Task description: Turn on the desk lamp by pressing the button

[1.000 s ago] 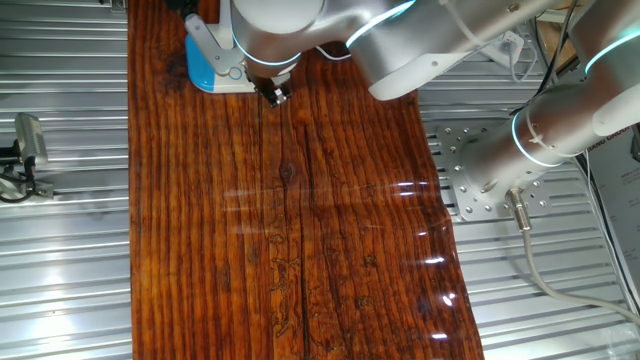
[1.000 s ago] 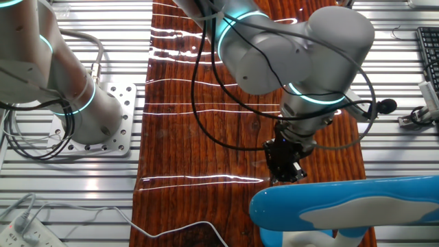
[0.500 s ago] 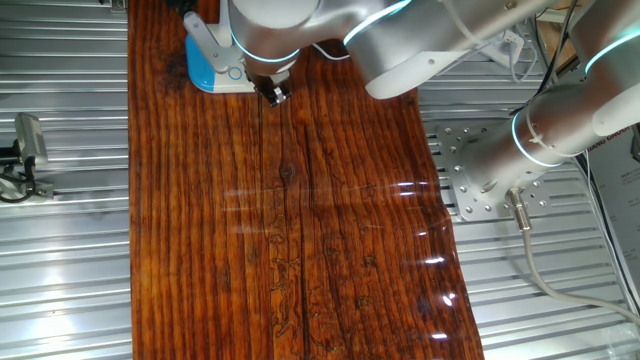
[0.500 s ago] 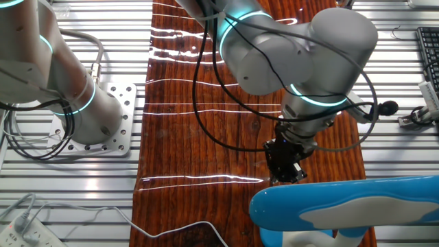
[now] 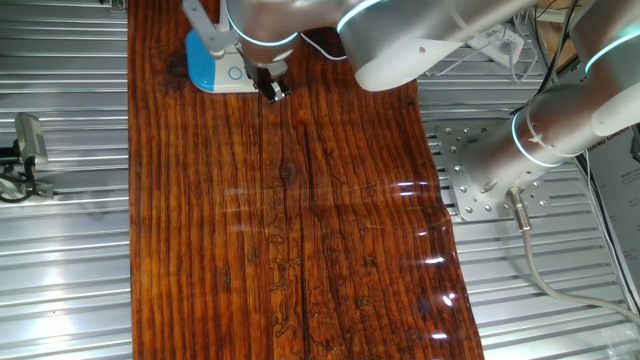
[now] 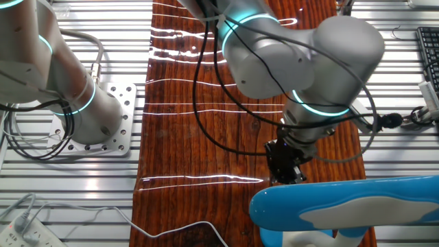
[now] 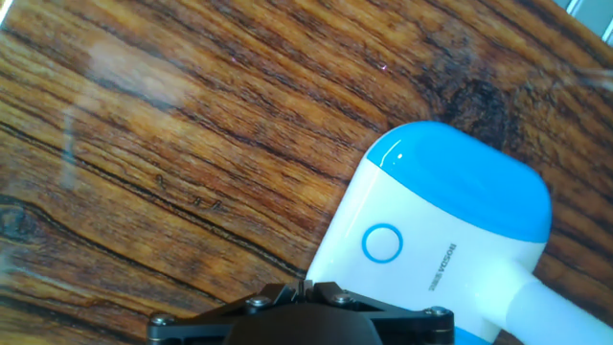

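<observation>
The desk lamp's base stands at the far left corner of the wooden table, white with a blue rim. Its button is a small blue ring. My gripper hangs just to the right of the base, low over the wood, apart from the button. In the hand view the base fills the right side, and the button is a blue ring on its white part, just above and to the right of my gripper, whose fingertips meet, shut on nothing. The lamp's head fills the foreground of the other fixed view, in front of my gripper.
A second arm's base is bolted to the metal bench right of the table. A white power strip and cables lie on the bench. The table's left edge runs close to the lamp.
The arm has shifted a little toward the table's far end, uncovering more of the lamp base. The gripper has stayed in place. The lamp has not moved.
</observation>
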Action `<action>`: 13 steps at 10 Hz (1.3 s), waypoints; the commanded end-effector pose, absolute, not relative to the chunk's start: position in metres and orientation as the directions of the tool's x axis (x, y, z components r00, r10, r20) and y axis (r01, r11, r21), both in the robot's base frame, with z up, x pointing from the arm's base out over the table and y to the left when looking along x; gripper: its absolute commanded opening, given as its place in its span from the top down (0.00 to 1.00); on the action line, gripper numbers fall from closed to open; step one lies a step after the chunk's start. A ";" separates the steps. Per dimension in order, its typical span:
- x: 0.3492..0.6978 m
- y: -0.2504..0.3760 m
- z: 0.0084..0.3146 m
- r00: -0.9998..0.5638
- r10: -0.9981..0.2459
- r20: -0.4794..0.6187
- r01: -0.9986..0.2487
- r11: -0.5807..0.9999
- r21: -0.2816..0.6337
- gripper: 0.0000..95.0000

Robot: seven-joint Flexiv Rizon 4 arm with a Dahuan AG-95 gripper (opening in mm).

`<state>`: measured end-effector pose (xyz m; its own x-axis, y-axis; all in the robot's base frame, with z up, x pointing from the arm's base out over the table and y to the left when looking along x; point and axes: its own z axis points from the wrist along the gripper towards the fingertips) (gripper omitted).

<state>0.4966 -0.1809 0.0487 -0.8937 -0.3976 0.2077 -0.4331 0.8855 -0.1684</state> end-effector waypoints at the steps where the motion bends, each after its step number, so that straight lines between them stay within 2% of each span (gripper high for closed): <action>1: 0.496 -0.180 0.049 -0.906 -0.375 0.196 -0.408 0.897 -0.169 1.00; 6: 0.496 -0.180 0.049 -0.931 -0.304 0.202 -0.342 0.921 -0.189 1.00; 9: 0.496 -0.180 0.049 -0.943 -0.269 0.194 -0.313 0.917 -0.247 1.00; 13: 0.496 -0.180 0.049 -0.953 -0.233 0.196 -0.280 0.922 -0.267 1.00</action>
